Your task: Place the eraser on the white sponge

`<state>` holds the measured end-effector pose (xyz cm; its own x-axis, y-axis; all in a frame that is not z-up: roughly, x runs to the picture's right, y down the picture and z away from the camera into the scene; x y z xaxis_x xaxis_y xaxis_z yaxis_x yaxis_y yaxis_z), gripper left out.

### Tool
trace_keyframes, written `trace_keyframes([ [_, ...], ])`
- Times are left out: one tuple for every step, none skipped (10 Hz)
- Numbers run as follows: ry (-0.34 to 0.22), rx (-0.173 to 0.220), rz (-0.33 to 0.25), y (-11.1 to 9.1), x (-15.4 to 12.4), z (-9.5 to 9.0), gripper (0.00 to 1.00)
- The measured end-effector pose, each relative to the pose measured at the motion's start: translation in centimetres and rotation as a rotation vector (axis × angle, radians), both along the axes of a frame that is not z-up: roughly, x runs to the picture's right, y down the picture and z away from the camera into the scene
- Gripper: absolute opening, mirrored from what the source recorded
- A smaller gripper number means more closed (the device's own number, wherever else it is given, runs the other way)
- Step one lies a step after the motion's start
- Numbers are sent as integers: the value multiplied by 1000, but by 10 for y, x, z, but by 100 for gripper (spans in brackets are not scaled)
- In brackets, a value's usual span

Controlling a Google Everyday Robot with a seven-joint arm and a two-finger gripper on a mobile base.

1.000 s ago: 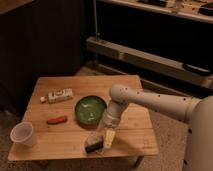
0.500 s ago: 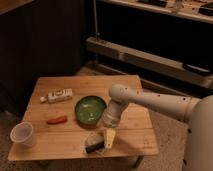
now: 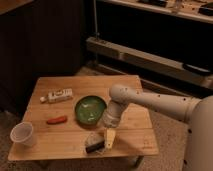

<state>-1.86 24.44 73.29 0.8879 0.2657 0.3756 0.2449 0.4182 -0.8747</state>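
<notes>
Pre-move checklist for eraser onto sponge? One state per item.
1. Find the eraser: ok. It lies near the front edge of the table.
2. Find the white sponge: ok. It sits just behind the eraser and meets it.
3. Position of the gripper: ok. It is low over the table, just right of both.
4. Whether the eraser rests on the white sponge: cannot tell. The two overlap in this view.
5. Whether the gripper is free of the eraser: cannot tell.
6. Whether the green plate is out of the way: ok. It is behind the white sponge and apart from it.
</notes>
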Motion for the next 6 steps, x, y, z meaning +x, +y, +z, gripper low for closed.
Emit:
trace_keyframes([
  [0,1,0,0,0,0,93],
  [-1,3,0,0,0,1,93],
  [-2,4,0,0,0,1,93],
  [-2,4,0,0,0,2,93],
  [-3,5,-1,1,1,2,93],
  [-3,7,-1,1,1,2,93],
])
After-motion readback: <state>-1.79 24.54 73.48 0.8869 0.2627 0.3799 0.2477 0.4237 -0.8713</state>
